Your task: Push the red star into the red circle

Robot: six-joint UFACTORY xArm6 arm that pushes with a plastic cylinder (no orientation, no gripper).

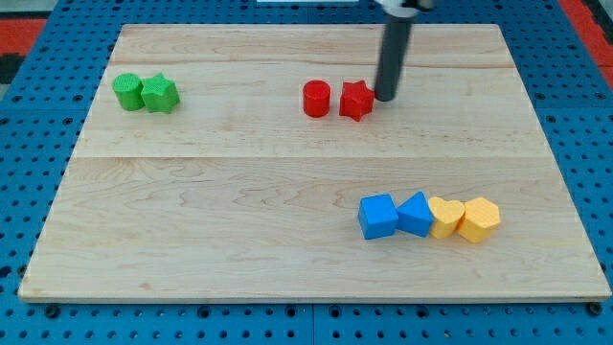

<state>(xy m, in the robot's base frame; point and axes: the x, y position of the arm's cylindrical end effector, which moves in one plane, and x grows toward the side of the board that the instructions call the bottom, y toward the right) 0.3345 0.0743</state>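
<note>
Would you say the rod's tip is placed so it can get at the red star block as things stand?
Probably yes: my tip sits right beside the red star block, on its side toward the view's right, with nothing between them. The red circle block lies just beyond the star, leftward.

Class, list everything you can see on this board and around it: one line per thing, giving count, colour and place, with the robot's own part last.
Red cylinder block: one, red, upper middle, at the view's left of the star.
Red star block: one, red, upper middle, a small gap from the cylinder.
Green blocks: two, green, upper left, touching.
Blue blocks: two, blue, lower right, touching.
Yellow blocks: two, yellow, right of the blue ones, same row.
Wooden board: one, pale wood, centre.
Pegboard surface: one, blue, around the board.
My tip: one, dark rod, against the star's right side.
</note>
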